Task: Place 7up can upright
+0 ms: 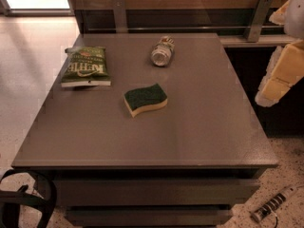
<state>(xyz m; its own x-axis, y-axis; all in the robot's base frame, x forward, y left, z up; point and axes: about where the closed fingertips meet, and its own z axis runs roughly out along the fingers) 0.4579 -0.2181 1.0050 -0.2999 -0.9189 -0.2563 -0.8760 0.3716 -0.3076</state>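
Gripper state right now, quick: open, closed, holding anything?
Gripper: at the right edge of the view, off the table's side; open. It does not hold the 7up can, which lies on its side on the table.

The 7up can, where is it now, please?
Camera view: the 7up can lies sideways near the table's far edge, behind the sponge; end effector and arm at picture's right.

7up can (162, 51) lies behind sponge (145, 99), bag (85, 66) at left, gripper (280, 75) seemingly right of table (213, 127).
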